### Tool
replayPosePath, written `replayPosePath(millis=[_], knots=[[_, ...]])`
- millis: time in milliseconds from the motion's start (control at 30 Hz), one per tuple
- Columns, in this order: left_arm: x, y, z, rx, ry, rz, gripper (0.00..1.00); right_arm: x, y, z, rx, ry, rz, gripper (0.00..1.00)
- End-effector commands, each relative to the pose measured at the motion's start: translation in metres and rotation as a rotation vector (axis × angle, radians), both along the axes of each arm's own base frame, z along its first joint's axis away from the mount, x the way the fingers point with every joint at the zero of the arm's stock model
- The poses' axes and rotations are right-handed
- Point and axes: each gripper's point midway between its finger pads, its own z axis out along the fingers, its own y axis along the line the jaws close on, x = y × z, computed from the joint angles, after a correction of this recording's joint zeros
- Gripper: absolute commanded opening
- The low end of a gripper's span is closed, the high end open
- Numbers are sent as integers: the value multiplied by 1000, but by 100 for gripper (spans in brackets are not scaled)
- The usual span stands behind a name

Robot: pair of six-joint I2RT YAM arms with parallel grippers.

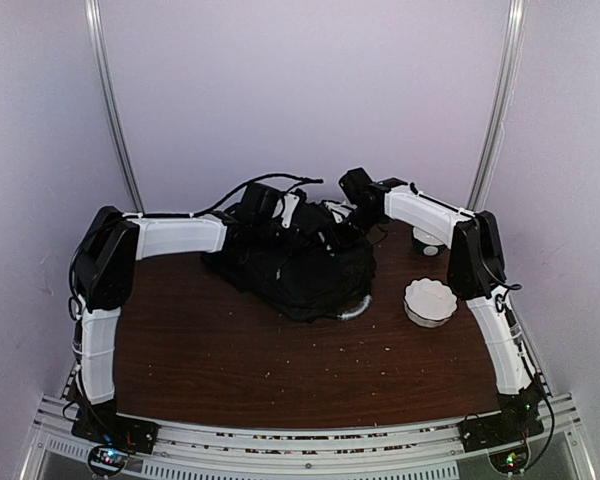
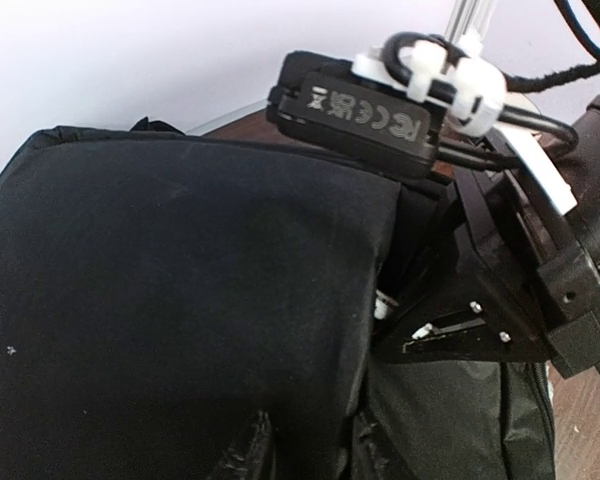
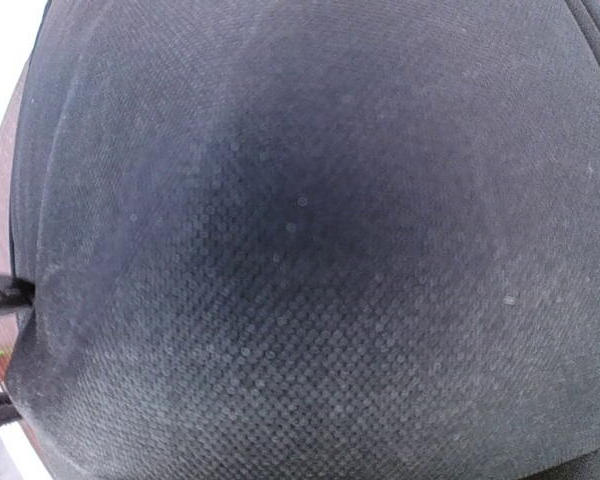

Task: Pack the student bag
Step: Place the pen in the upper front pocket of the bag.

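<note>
Left end effector (image 1: 285,232) and right end effector (image 1: 332,238) press into the bag (image 1: 300,280) (neither's grip can be told), seemingly opening it; next, part the mouth.

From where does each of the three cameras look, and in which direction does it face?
Top external: high behind the bases, looking down at the table, the student bag and a white bowl; the left arm and right arm show whole.
Left wrist: close over the bag, facing across it; the right arm's wrist camera shows, its own fingertips do too.
Right wrist: almost against the bag's mesh fabric; two fingertips seen at the left edge.
Shared: all three views show the bag.
</note>
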Motion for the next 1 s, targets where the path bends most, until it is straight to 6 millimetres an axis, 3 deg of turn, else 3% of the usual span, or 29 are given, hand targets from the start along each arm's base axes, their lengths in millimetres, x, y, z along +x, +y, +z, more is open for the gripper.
replayPosePath(millis=[0, 100, 200, 300, 533, 733, 967], knots=[[5, 0, -8, 15, 9, 13, 22, 12, 10, 27, 68, -84, 4, 10], [5, 1, -11, 25, 10, 12, 17, 12, 10, 26, 68, -84, 3, 11], [3, 0, -16, 63, 8, 19, 40, 12, 11, 26, 71, -82, 2, 11], [2, 0, -23, 102, 2, 23, 45, 12, 10, 26, 74, -80, 1, 10], [10, 5, -33, 163, -3, 56, 30, 11, 10, 25, 79, -69, -1, 11], [3, -6, -20, 171, -39, 14, 0, 6, 9, 26, 90, -49, -5, 11], [-25, -16, 2, 139, -77, -56, 0, -11, 0, 33, 104, -6, -39, 12]])
